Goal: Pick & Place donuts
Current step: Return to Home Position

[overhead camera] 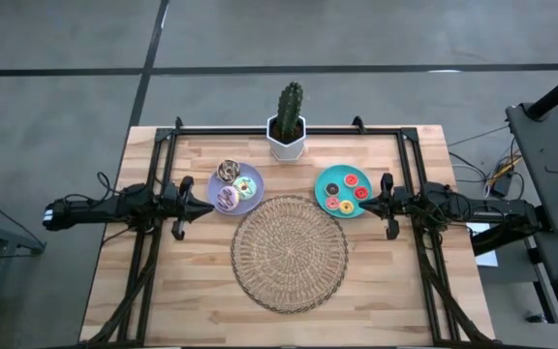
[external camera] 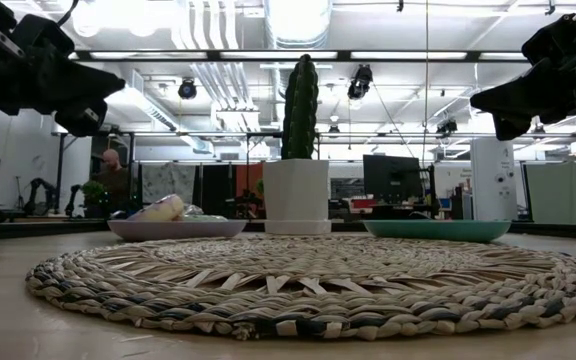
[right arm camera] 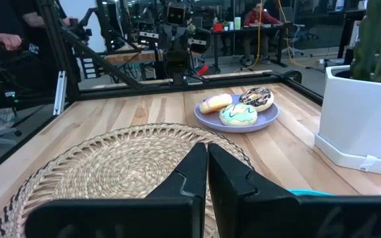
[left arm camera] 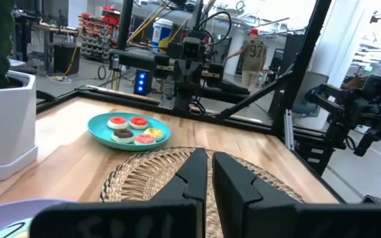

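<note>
Return-home step, I judge: left gripper (overhead camera: 206, 206) and right gripper (overhead camera: 364, 205), fingers pressed together and empty, flank the round woven wicker mat (overhead camera: 289, 254). Small iced toy donuts (overhead camera: 227, 198) lie just beyond it. Next, simply stay still.

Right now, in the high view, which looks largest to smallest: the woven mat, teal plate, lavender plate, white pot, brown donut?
1. woven mat
2. teal plate and lavender plate: they look alike, so no ranking between them
3. white pot
4. brown donut
</note>
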